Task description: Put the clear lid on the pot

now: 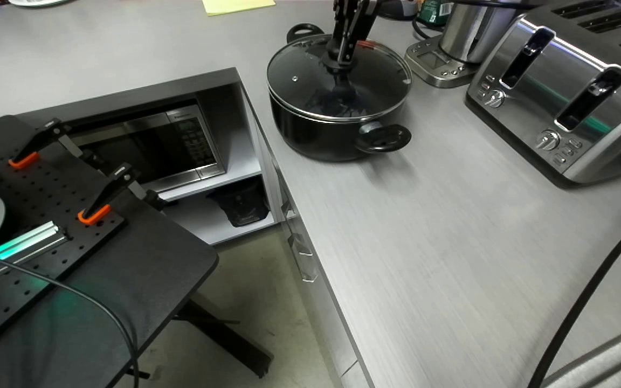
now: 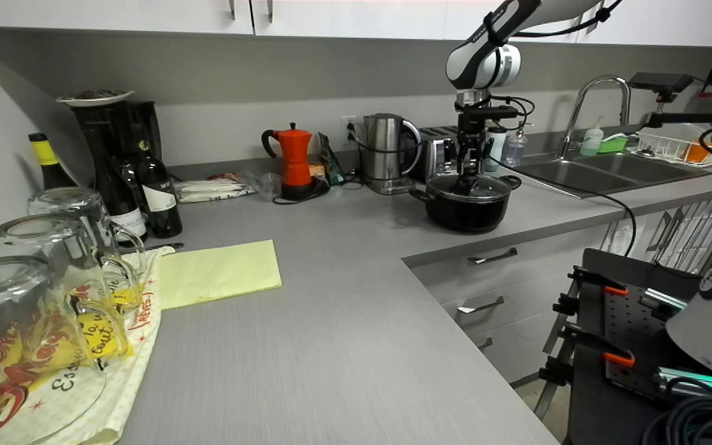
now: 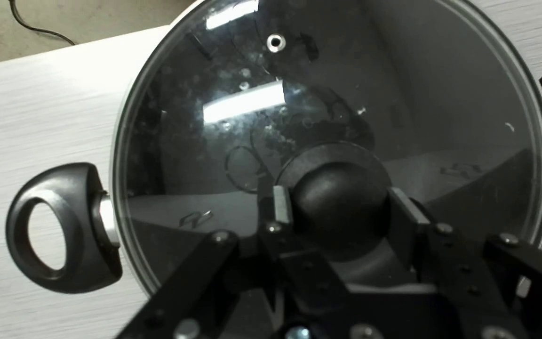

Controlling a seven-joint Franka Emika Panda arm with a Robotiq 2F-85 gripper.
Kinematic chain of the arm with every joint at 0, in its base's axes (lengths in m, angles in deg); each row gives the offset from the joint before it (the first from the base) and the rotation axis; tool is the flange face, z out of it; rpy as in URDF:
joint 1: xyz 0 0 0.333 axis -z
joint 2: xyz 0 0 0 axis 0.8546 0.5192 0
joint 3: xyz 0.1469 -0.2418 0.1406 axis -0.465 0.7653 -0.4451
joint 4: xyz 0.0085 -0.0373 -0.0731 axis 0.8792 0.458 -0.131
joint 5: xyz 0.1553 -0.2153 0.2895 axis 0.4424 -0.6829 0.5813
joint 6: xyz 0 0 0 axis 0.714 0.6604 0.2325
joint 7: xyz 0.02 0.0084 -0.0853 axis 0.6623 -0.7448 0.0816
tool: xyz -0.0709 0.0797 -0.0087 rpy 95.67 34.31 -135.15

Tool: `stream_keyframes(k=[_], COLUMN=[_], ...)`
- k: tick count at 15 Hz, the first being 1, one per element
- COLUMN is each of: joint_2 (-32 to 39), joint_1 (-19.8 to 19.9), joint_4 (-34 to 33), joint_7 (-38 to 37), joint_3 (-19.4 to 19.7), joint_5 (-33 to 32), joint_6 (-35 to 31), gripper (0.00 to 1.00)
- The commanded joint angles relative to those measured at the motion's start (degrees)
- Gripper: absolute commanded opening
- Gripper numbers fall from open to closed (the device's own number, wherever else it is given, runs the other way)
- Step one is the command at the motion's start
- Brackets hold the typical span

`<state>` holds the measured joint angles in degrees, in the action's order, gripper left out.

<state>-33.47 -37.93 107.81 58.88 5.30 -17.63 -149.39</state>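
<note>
Q. What is obscured?
A. My black two-fingered pincer covers the six o'clock side of the clear round metal-rimmed glass lid; the wrist view crops its twelve o'clock edge. Glare makes the inside of the wide black pot below hard to make out. Of the two black side handles, the eight o'clock one shows whole; the three o'clock one is cut off.
Q. Pincer and lid?
A. My pincer is narrow, holding the lid's round black knob, a grey pad against each side. The lid lies across the pot's mouth.
Q. Edges and room?
A. In an exterior view, the grey streaked countertop ends just beside the pot at nine o'clock and stretches toward five. A steel kettle, top cropped, stands near at two; a shiny steel toaster, partly cropped, stands apart at three.
Q. Count?
A. One lid, one knob, one pot. In an exterior view, from the pot: three clear glass mugs toward nine, two black orange-padded clamps toward four.
</note>
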Motion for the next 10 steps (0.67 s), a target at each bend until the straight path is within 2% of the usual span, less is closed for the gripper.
stream_keyframes(k=[1,9,10], joint_2=[1.02,0.25,0.18], joint_1=[-0.16,-2.11,-2.37], joint_4=[-2.9,-1.93,-1.88], joint_7=[-0.93,-2.22,-2.39], joint_3=[0.07,0.59,0.63], joint_5=[1.07,-1.25,-1.59], joint_6=[2.62,1.03,0.99], gripper=[0.25,0.25,0.33])
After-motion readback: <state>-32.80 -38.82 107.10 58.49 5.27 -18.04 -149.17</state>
